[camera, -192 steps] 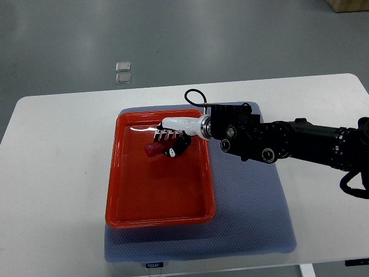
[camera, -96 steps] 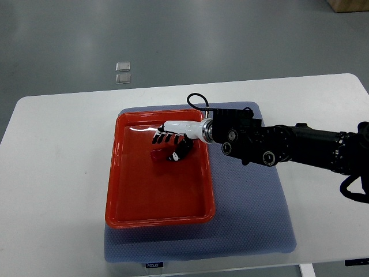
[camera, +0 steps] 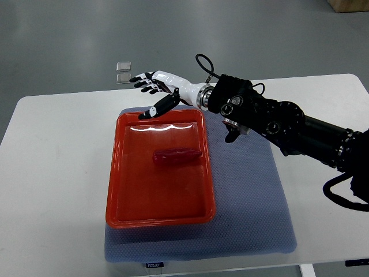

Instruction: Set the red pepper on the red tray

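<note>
We see a white table (camera: 57, 173) filling most of the frame, its rounded far corners reaching the upper left and upper right. A blue-grey textured mat (camera: 253, 213) lies on it, from the centre to the lower edge. Beyond the table, grey floor (camera: 69, 34) fills the top; two small clear square pieces (camera: 123, 71) lie there, upper left of centre. A brown box corner (camera: 349, 5) shows at top right.

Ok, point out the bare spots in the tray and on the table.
Red tray: bare floor below the red pepper, towards the near rim. White table left of the tray is bare. Blue mat right of it is free. The far rim is crowded by the right hand.
</note>
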